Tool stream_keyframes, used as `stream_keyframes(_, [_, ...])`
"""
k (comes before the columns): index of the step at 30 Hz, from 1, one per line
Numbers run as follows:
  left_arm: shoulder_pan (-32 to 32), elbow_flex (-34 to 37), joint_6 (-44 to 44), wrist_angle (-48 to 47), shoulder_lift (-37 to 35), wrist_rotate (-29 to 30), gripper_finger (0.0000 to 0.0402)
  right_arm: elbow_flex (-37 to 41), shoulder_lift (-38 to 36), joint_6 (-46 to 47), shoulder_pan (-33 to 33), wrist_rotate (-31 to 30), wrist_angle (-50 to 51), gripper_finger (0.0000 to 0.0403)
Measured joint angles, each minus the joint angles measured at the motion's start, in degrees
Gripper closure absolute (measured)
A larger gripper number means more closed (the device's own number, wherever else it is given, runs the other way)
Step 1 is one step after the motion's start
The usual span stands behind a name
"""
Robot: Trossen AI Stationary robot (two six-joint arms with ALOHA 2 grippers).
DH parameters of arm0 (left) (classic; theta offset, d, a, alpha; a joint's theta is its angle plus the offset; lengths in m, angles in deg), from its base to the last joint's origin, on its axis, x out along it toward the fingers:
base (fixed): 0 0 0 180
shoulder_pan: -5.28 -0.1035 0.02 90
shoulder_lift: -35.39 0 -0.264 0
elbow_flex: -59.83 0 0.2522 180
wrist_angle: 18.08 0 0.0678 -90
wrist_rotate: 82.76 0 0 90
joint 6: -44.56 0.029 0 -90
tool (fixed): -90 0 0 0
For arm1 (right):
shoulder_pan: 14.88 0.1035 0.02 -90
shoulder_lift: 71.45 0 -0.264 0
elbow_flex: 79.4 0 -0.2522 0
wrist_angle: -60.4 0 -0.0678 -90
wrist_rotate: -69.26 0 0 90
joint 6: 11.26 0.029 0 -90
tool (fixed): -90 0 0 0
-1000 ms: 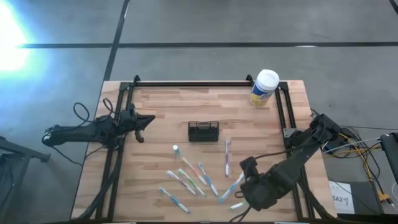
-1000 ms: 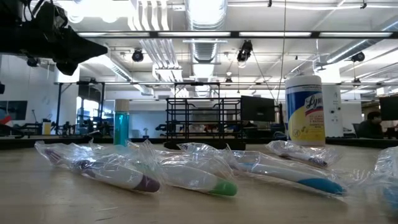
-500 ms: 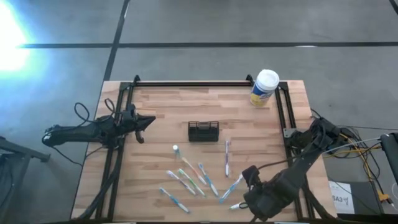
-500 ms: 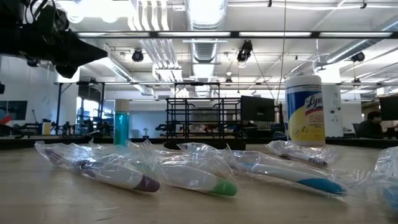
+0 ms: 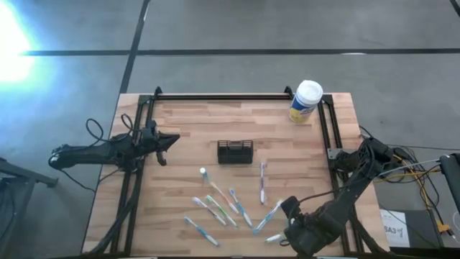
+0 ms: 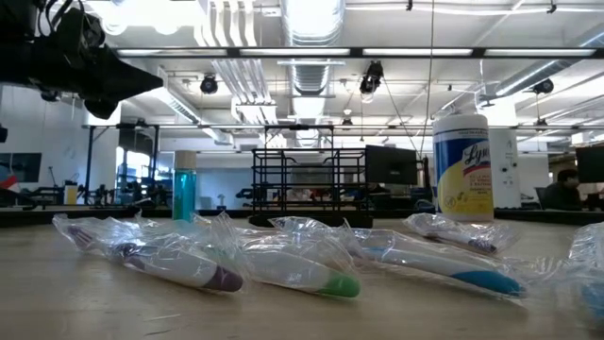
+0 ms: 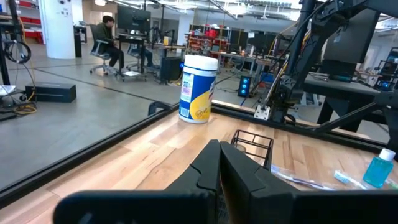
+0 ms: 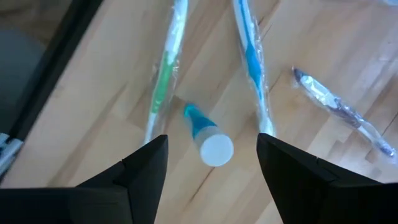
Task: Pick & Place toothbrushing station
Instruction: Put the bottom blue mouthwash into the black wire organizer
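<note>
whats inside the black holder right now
Nothing shows inside the toothbrushing station: from above and in the left wrist view its slots look empty. The wrapped toothbrushes lie on the table nearer the right gripper. Its floor is hidden by the ribs.

A grey concrete floor [image 5: 237, 29] lies around the counter, crossed by dark seam lines, with a bright glare of light [image 5: 11, 32] at its far left. The room is a large open workshop with white ceiling ducts [image 6: 311, 19] and pipes overhead and hanging lamps [image 6: 371, 77]. A white column [image 7: 62, 28] stands far back, and a person sits on a chair [image 7: 98, 53] at a desk with a monitor [image 7: 134, 15]. A black box [image 7: 50, 93] lies on the floor.
</note>
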Motion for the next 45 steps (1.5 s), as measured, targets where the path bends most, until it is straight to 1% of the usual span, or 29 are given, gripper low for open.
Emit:
stream_keyframes(6, [0.0, 0.0, 0.3, -0.5, 0.0, 0.0, 0.0390, 1.0, 0.0, -1.5, 0.0, -0.6, -0.6, 0.0161])
stream_keyframes(13, [0.0, 0.1, 0.3, -0.6, 0.0, 0.0, 0.0390, 4.4, 0.0, -4.8, 0.0, -0.8, -4.7, 0.0169])
stream_keyframes(22, [0.0, 0.1, 0.3, -0.6, 0.0, 0.0, 0.0390, 8.1, 0.0, -5.1, 0.0, -0.9, -6.5, 0.0172])
stream_keyframes(26, [0.0, 0.2, 0.3, -0.6, 0.0, 0.0, 0.0390, 8.5, 0.0, -6.3, -0.1, -0.9, -8.3, 0.0176])
stream_keyframes(32, [0.0, 0.5, 0.3, -0.7, 0.0, 0.0, 0.0390, 8.7, 0.0, -6.5, -0.1, -0.9, -8.3, 0.0184])
stream_keyframes(38, [0.0, 0.5, 0.3, -0.7, 0.0, 0.0, 0.0390, 8.9, 0.0, -8.1, -0.6, -0.6, -8.5, 0.0203])
stream_keyframes(45, [0.0, 0.5, 0.2, -0.7, 0.0, 0.0, 0.0390, 8.9, 0.0, -9.2, -1.5, 0.2, -8.6, 0.0241])
